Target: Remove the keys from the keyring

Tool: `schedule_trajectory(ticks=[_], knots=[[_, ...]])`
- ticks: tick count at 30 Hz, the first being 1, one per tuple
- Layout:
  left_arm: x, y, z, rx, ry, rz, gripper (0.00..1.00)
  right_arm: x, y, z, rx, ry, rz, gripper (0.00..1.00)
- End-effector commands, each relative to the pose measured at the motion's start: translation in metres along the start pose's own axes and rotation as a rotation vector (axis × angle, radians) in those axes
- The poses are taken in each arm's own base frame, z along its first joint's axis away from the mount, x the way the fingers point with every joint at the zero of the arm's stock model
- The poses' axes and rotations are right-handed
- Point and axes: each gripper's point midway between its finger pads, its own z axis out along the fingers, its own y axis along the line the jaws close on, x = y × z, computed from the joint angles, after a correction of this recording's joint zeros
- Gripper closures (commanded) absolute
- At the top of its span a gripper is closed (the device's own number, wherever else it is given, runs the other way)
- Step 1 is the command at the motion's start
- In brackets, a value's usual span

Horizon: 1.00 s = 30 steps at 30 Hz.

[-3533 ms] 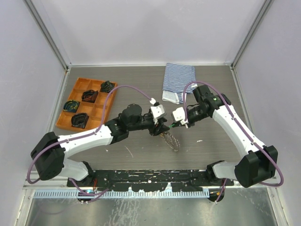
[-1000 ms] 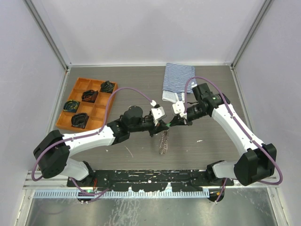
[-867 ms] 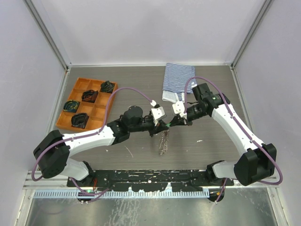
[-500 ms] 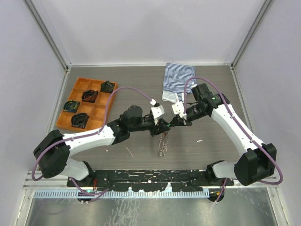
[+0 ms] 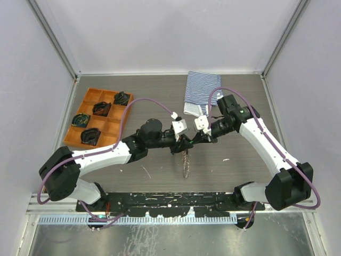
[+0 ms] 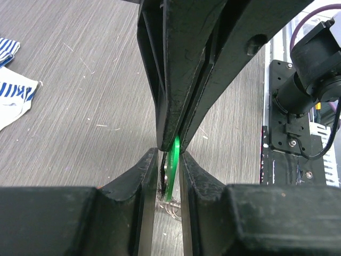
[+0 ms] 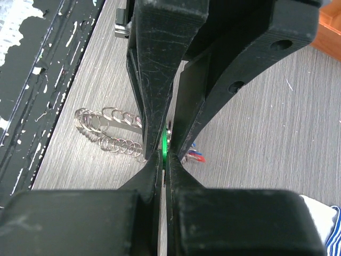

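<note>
Since a few seconds back our right claw has closed in on our left claw, and we've got the right clamped on the green key, the left still closing around it. Below them the keyring cord now hangs straighter, clear of the worktop, red and blue keys just beside.

My left gripper and right gripper bar each other mid-desk on one green key. Orange tray blocks left edge, striped cloth far edge; far-right corner open.
</note>
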Motion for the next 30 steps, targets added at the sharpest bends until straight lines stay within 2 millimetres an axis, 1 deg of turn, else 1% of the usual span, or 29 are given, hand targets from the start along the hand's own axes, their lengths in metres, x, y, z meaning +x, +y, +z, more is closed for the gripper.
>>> schedule_trajectory(ticks=[1,3,5,6,9,11,13,15,18,21,23,25,30], knots=[[-0.025,0.003,0.001,0.006,-0.062,0.026,0.78,-0.021,-0.005,-0.002,0.006,-0.059,-0.047,0.99],[-0.025,0.004,0.0,0.0,-0.06,0.023,0.86,-0.021,-0.005,-0.002,0.006,-0.06,-0.049,0.99],[-0.026,0.005,0.0,0.002,-0.064,0.025,0.98,-0.021,-0.004,-0.002,0.004,-0.06,-0.047,0.99],[-0.027,0.006,0.0,-0.001,-0.066,0.026,1.0,-0.021,-0.004,-0.002,0.003,-0.063,-0.048,0.99],[-0.031,0.009,-0.002,-0.012,-0.075,0.025,1.0,-0.022,-0.002,-0.001,-0.002,-0.072,-0.047,0.99],[-0.036,0.01,-0.005,-0.023,-0.092,0.028,1.0,-0.021,-0.003,0.0,-0.002,-0.075,-0.04,0.95],[-0.04,0.012,-0.008,-0.04,-0.111,0.028,1.0,-0.024,-0.005,-0.003,0.01,-0.092,-0.025,0.81],[-0.043,0.013,-0.012,-0.056,-0.134,0.025,1.0,-0.028,-0.009,-0.009,0.034,-0.118,-0.007,0.7],[-0.05,0.011,-0.017,-0.059,-0.173,0.019,1.0,-0.033,-0.014,-0.024,0.086,-0.158,0.024,0.57],[-0.055,0.009,-0.02,-0.06,-0.207,0.011,1.0,-0.037,-0.014,-0.039,0.151,-0.198,0.039,0.48],[-0.056,0.01,-0.022,-0.069,-0.224,0.004,1.0,-0.038,-0.014,-0.044,0.19,-0.225,0.053,0.44],[-0.059,0.011,-0.023,-0.08,-0.248,-0.001,1.0,-0.036,-0.012,-0.044,0.218,-0.244,0.056,0.42],[-0.077,0.012,-0.026,-0.094,-0.325,-0.027,1.0,-0.023,-0.002,-0.033,0.23,-0.3,0.062,0.41]])
